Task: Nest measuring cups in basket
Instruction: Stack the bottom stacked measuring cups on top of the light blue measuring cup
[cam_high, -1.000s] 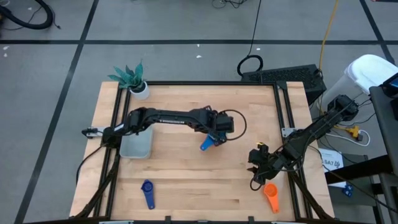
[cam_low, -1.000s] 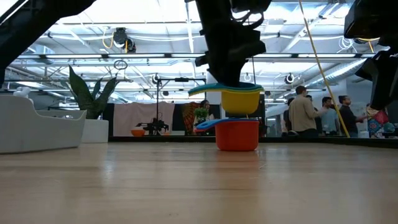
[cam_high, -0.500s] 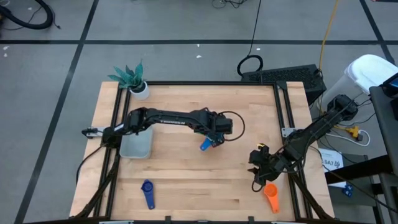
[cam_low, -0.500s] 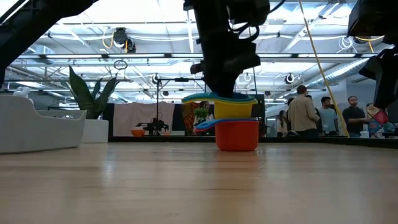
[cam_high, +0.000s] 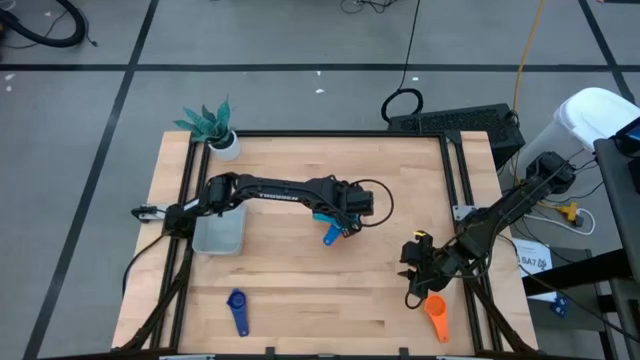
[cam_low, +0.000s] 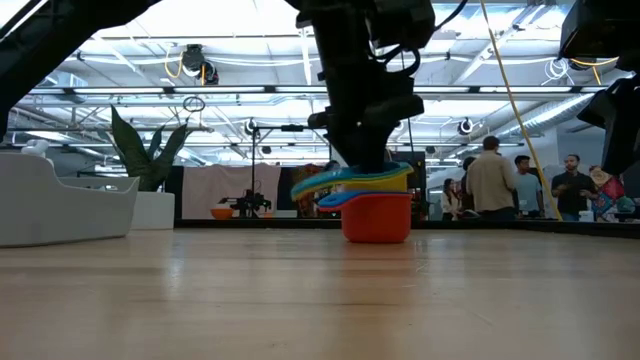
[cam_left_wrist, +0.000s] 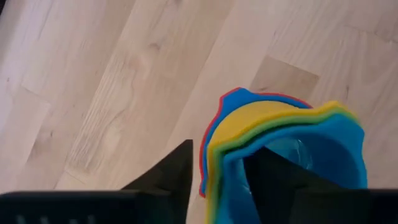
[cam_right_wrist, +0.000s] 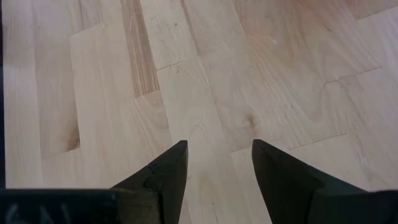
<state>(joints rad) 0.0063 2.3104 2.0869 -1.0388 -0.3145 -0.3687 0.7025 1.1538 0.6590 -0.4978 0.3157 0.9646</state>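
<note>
In the high view, left to right: the shallow pale grey-blue plastic basket (cam_high: 219, 235) lies left of centre, a dark blue plastic measuring cup (cam_high: 238, 309) below it at the lower left. At mid-frame the left gripper (cam_high: 343, 213) sits over a nested stack of round plastic measuring cups (cam_low: 370, 200) — red at the bottom, yellow, green and light blue inside — its fingers (cam_left_wrist: 171, 174) straddling the stack's rim, parted, grip unclear. At lower right the right gripper (cam_high: 412, 275) hangs open, empty, above bare wood beside the orange plastic measuring cup (cam_high: 436, 313).
</note>
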